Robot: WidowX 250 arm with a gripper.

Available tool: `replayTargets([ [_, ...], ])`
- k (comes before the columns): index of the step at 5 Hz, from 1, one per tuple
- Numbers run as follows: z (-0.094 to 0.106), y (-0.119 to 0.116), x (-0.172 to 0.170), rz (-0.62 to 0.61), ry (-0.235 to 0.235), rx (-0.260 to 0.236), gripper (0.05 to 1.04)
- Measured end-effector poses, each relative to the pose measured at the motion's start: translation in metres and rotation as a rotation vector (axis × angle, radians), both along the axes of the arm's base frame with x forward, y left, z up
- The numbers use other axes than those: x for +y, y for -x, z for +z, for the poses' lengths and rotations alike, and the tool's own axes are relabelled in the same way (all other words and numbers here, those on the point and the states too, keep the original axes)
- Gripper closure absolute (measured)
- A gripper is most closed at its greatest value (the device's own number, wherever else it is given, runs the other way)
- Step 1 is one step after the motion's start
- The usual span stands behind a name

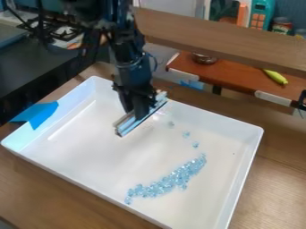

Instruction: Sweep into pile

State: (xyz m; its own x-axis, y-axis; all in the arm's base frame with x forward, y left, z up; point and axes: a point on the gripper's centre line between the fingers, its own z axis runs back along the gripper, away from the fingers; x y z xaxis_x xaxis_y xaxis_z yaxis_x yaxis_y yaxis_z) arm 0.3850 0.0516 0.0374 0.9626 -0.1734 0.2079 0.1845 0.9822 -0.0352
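Note:
My gripper (137,112) hangs over the upper middle of the white tray, shut on a long, flat sweeping tool (125,127). The tool lies slantwise, from lower left to upper right, at or just above the tray floor; which of these I cannot tell. Clear bluish beads (169,181) form a curved band across the lower right part of the tray. A few loose beads (186,134) trail from the band's upper end back toward the tool, apart from each other.
The white tray (244,179) has raised walls and stands on a wooden table (279,179). Blue tape (39,114) crosses its left wall. Behind are a wooden beam (221,38), a brown shelf with a metal bowl (204,58) and a yellow-green toy (275,76), and a stove (57,31).

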Motion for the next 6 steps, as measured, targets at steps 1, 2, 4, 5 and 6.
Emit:
replayTargets([
  [1,-0.017,-0.012,0.009,0.012,-0.064,0.021,0.729],
  [2,-0.040,-0.011,-0.001,-0.021,-0.125,0.081,0.729],
  [4,-0.048,-0.008,-0.021,-0.094,-0.185,0.086,0.728],
  [5,-0.049,-0.001,-0.033,-0.117,-0.162,0.091,0.729],
  [6,-0.046,0.011,-0.062,-0.158,-0.118,0.117,0.728],
])
